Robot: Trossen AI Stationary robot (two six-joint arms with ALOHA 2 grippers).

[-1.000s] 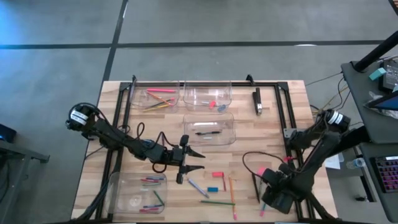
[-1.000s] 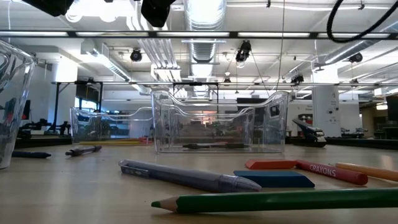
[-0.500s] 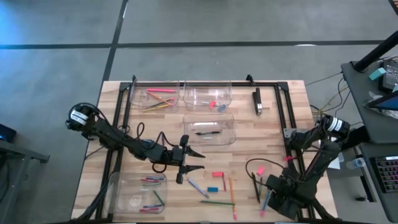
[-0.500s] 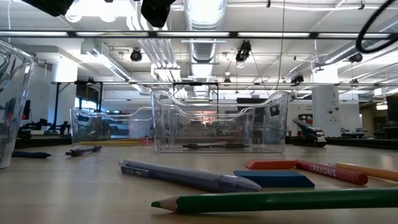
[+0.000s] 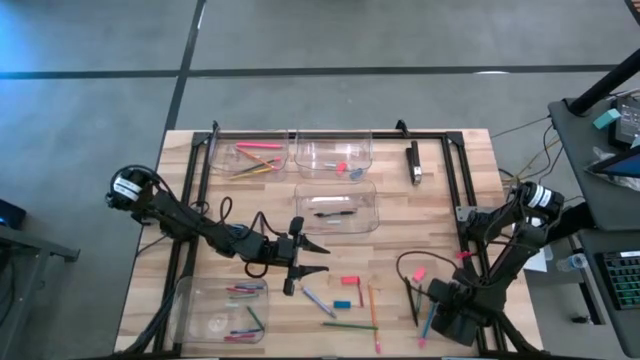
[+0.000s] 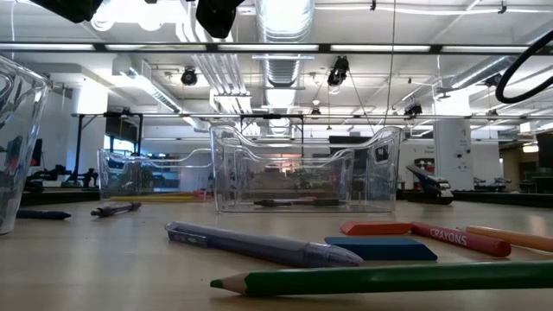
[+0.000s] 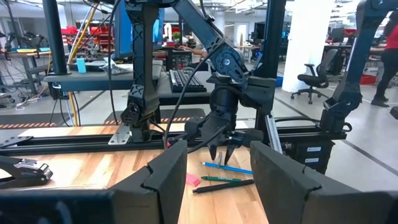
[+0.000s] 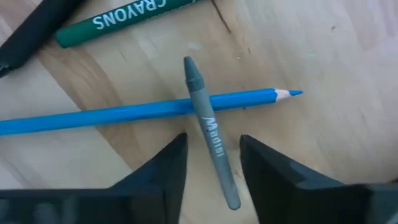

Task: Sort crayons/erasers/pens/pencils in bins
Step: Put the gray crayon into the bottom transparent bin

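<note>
Right gripper: low over the table's near right corner, fingers parted, straddling a grey crayon lying across a blue pencil; green crayon beside. Not gripped.
Left gripper: mid-table, fingers parted, empty, near the pen bin.

I see a grey crayon with white lettering lying over a blue pencil, a green crayon lettered white, and pale wood-grain table.
</note>
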